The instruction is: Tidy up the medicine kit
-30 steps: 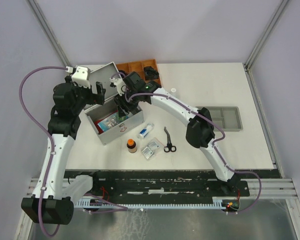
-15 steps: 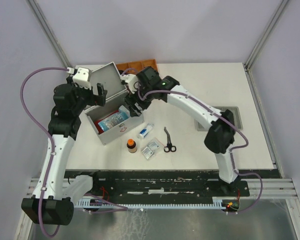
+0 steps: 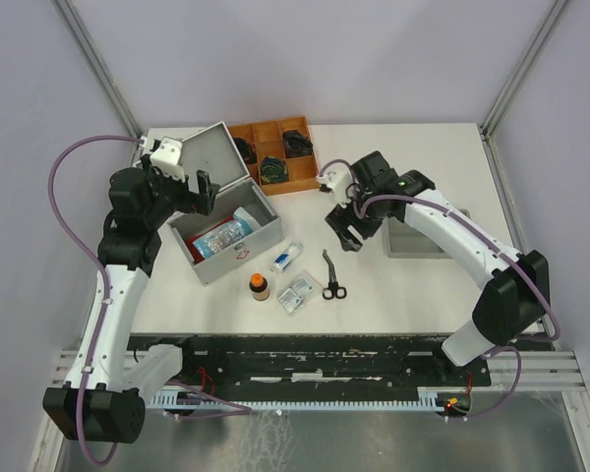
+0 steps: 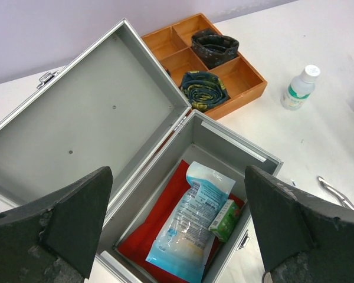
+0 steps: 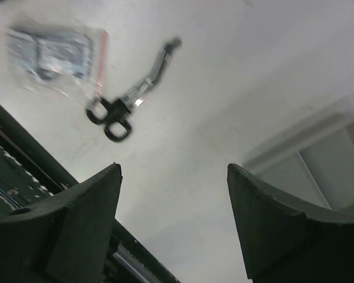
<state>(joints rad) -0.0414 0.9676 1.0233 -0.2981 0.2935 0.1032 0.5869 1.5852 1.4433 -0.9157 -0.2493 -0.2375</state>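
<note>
The medicine kit point(image 3: 238, 246) is a silver-grey case standing open at the table's left, its lid point(image 3: 212, 155) tipped back. In the left wrist view the kit point(image 4: 230, 138) holds a red pouch point(image 4: 143, 243), a blue-white packet point(image 4: 192, 227) and a small green box point(image 4: 226, 219). My left gripper point(image 3: 199, 190) is open and empty, hovering over the kit's back left; it also shows in the left wrist view point(image 4: 178, 172). My right gripper point(image 3: 346, 230) is open and empty above bare table to the right of the kit, near the scissors point(image 3: 332, 279); it also shows in the right wrist view point(image 5: 173, 169).
In front of the kit lie a white bottle point(image 3: 286, 257), a brown bottle point(image 3: 260, 286) and a clear bag of small packs point(image 3: 295, 294). The brown wooden tray point(image 3: 272, 149) holds dark rolls at the back. A shallow grey tray point(image 3: 403, 243) sits partly under my right arm.
My right gripper has pulled out from over the kit and swung right, to above the table near the scissors. The left arm has barely moved.
</note>
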